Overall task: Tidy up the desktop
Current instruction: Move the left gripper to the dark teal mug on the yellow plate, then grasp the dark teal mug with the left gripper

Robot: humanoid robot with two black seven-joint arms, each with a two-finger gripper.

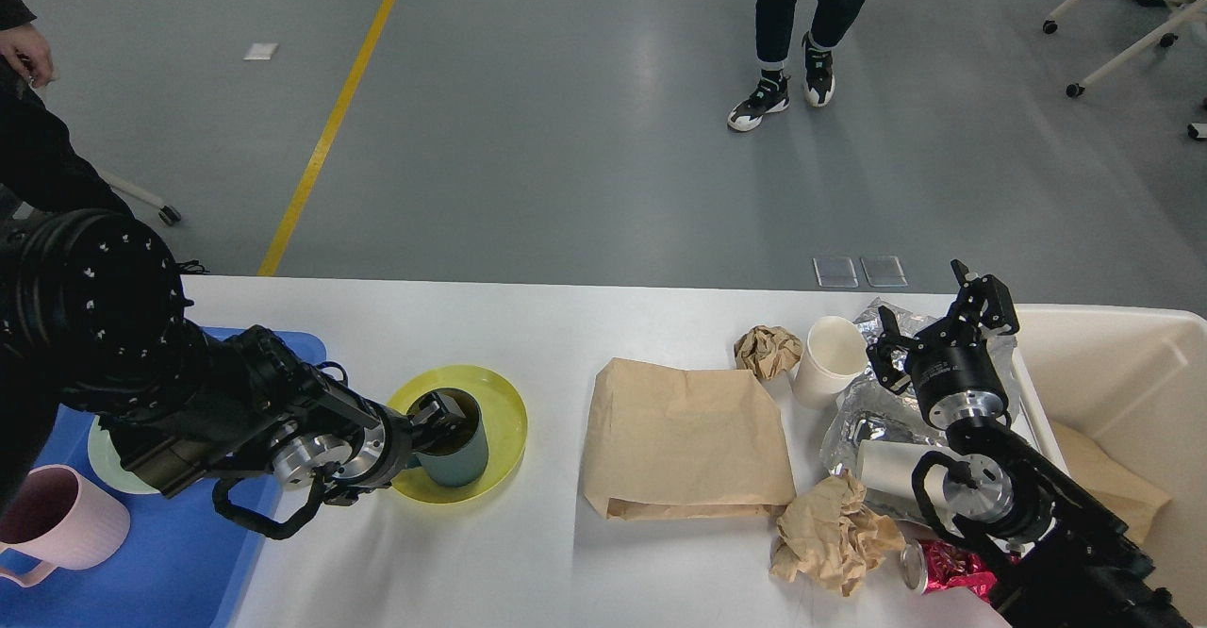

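The white desktop carries a yellow plate with a teal mug standing upright on it. My left gripper is low against the mug's left side and rim and hides the handle; its fingers cannot be told apart. My right gripper stands open above a silver foil bag, nothing between its fingers. Around it lie a white paper cup, a small crumpled paper ball, a flat brown paper bag, a larger crumpled brown paper and a red can.
A blue tray at the left front holds a pale green plate and a pink mug. A cream bin stands at the right edge. A person's legs stand on the floor beyond the table.
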